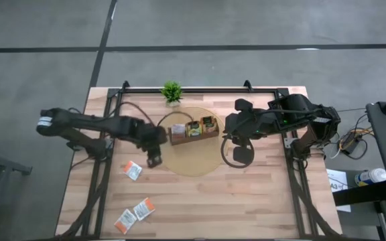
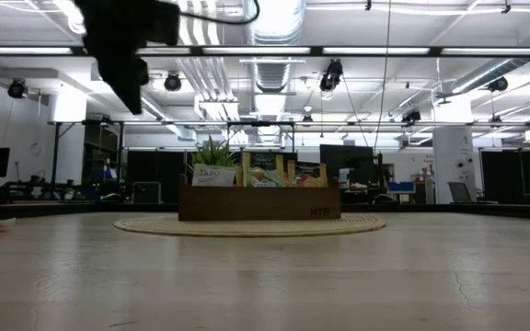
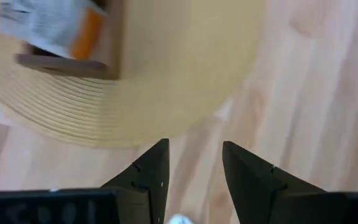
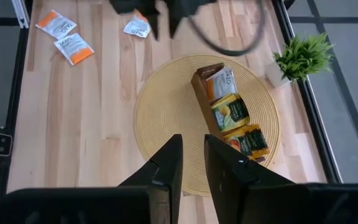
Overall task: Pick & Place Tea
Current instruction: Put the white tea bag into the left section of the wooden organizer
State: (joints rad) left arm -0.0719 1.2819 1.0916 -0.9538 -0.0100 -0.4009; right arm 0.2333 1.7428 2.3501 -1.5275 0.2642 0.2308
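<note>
- 3 white-and-orange tea sachets lie flat on the bare tabletop: 1 just beside the left gripper, and 2 more, close together, near the front left corner.
- The brown tray holds 3 more sachets, standing upright in its compartments: 1 white-and-orange sachet at one end, then 2 dark green-and-yellow sachets.
- The tray stands on 1 round woven mat in the middle of the tabletop; 1 small green plant stands behind the mat at the far edge.
- The left gripper is at the left edge of the mat, above the tabletop. Its fingers are apart and nothing is between them.
- The right gripper is at the right edge of the mat. Its fingers have only a narrow gap, and nothing is between them.
- The front half of the tabletop, right of the 2 sachets, is open wood. A dark frame runs along the left, right and far edges.
- On the white-and-orange sachet in the tray, the low view shows the word "TAZO". Some letters are on the front wall of the tray, but I cannot read them surely.
</note>
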